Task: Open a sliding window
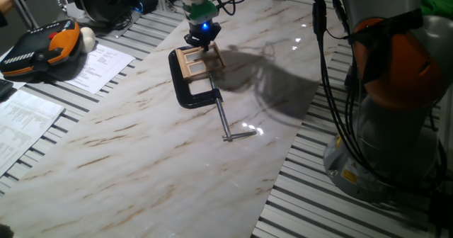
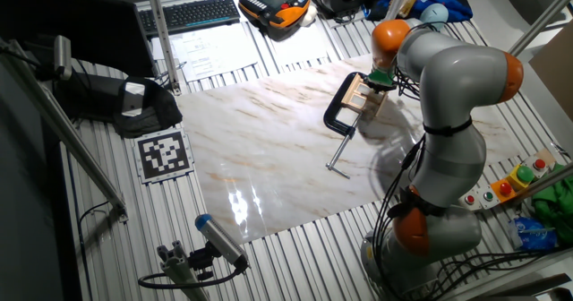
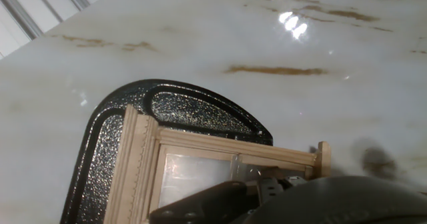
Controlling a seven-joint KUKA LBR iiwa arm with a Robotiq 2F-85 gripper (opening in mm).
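Lying on the marble-patterned table (image 1: 141, 139), the sliding window (image 1: 197, 61) is seen clamped in a black C-clamp (image 1: 190, 89), whose screw bar (image 1: 223, 117) points away across the surface. The end effector (image 1: 203, 40) is positioned directly over the far edge of the wooden frame, touching or nearly touching it. Its fingers are closed, with nothing between them. In the hand view, the frame (image 3: 220, 161) is shown against the clamp's dark body (image 3: 173, 111).
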